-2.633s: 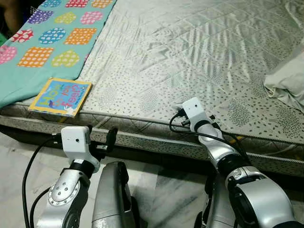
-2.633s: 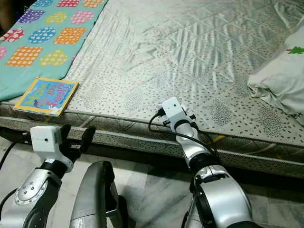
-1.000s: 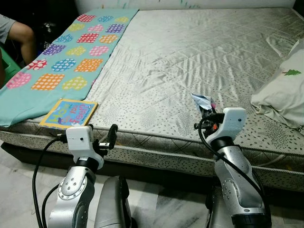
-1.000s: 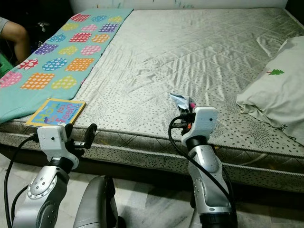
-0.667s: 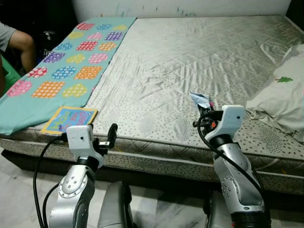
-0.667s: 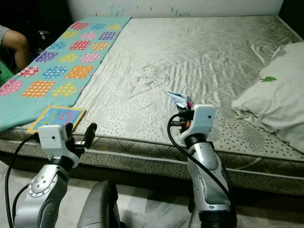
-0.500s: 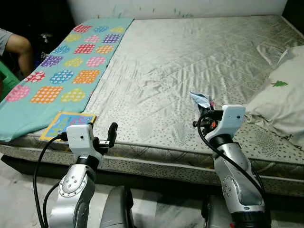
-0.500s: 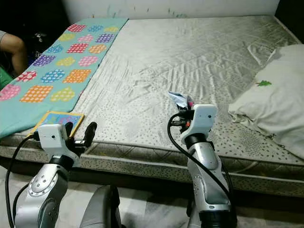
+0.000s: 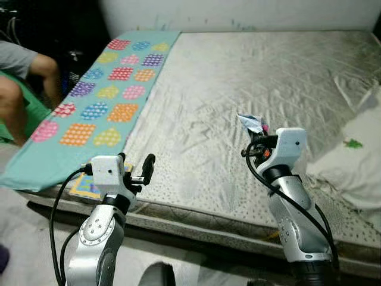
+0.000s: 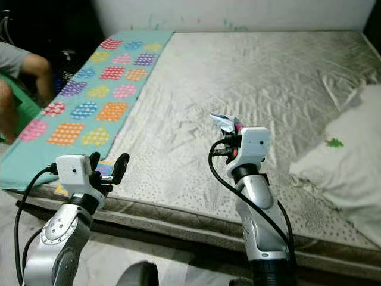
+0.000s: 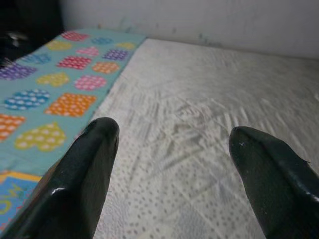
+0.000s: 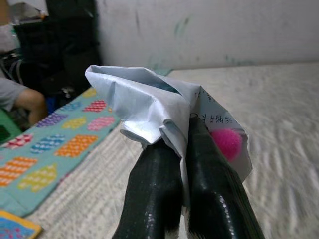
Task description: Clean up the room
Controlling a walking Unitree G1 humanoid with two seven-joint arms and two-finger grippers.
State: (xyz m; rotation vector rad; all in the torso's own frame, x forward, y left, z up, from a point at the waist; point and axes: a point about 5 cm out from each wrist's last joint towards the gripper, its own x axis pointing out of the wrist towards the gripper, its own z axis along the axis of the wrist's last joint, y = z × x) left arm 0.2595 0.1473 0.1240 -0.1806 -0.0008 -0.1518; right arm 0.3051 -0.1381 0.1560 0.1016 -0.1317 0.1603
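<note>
We logged: right gripper (image 12: pixel 185 149), fingers pinched on a crumpled silver wrapper (image 12: pixel 149 107) with a pink patch, raised above the grey mattress (image 9: pixel 250 71). Left gripper (image 11: pixel 169 144), fingers spread wide and empty, by the mattress edge near a colourful book (image 9: pixel 83 185). Patterned teal blanket (image 9: pixel 101 95); a person's knee (image 9: pixel 12 98).

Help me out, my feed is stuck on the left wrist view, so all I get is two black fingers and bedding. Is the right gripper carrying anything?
Observer: Yes. The right gripper is shut on a crumpled wrapper, held up above the mattress.
Operator: Anything left on the bed to collect?
Observer: A picture book lies at the near edge of the patterned sheet, just behind the left gripper.
Operator: Anyone nearby?
Observer: A person sits beyond the sheet, on the robot's left.
</note>
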